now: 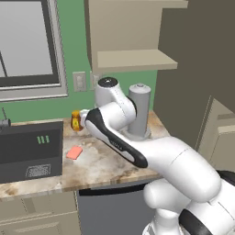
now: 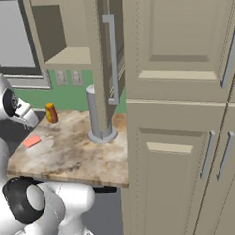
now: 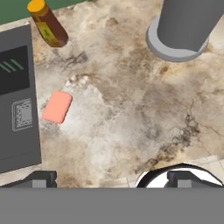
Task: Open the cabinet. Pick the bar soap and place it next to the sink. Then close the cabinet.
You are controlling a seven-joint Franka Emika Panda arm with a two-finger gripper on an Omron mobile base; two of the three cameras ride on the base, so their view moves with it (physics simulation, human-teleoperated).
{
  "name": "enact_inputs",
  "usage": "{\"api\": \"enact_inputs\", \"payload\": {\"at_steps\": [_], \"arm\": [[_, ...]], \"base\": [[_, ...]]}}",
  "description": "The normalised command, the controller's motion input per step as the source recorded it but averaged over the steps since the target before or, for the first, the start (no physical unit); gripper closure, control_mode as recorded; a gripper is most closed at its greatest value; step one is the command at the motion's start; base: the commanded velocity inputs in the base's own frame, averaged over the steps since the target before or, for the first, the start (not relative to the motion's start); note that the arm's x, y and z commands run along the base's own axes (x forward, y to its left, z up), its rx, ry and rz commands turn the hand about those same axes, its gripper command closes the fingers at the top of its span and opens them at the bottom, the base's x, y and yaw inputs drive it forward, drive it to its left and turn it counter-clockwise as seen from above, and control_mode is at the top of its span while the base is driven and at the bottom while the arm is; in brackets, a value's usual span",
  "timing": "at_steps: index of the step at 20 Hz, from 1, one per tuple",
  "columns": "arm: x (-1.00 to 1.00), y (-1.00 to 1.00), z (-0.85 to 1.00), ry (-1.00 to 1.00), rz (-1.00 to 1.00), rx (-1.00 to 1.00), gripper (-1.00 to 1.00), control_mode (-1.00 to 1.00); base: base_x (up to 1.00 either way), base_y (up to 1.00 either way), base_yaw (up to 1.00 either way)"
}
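Cabinet door: the cabinet [image 2: 105, 62] stands open, its door swung out edge-on with the silver bar handle [image 2: 112, 59] facing the right base camera; the shelf inside looks bare. Opening step judged done.
Soap transfer: the bar soap [image 3: 57, 106] lies flat on the surface [image 3: 144, 113], outside the cabinet. Picking and setting down appear done: the sink is visible, and the soap lies next to it.
Remaining: closing the cabinet door is, by my judgement, the one step left.
Soap location: just beside the dark sink [image 3: 17, 96], near the amber jar [image 3: 47, 24], well apart from the grey cylinder [image 3: 183, 26] at the far side of the surface.
Soap appearance: small salmon-pink rectangular block with rounded corners, thin, resting on its broad face, slightly angled to the sink edge; plain matte surface, no markings visible.
Fingers: spread wide apart, holding nothing, in the hand view; gripper [image 3: 111, 179] hangs above the surface, clear of the soap.
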Motion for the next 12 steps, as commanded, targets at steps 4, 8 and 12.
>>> {"api": "enact_inputs", "payload": {"at_steps": [4, 8, 12], "arm": [[-0.32, -0.28, 0.45, -0.02, 0.06, 0.02, -1.0, -1.0], [-0.27, -0.24, 0.45, -0.03, 0.02, 0.0, -1.0, -1.0], [-0.3, -0.24, 0.41, -0.1, 0.0, 0.0, -1.0, -1.0]], "base": [[0.0, 0.0, 0.0], [0.0, 0.0, 0.0], [0.0, 0.0, 0.0]]}}
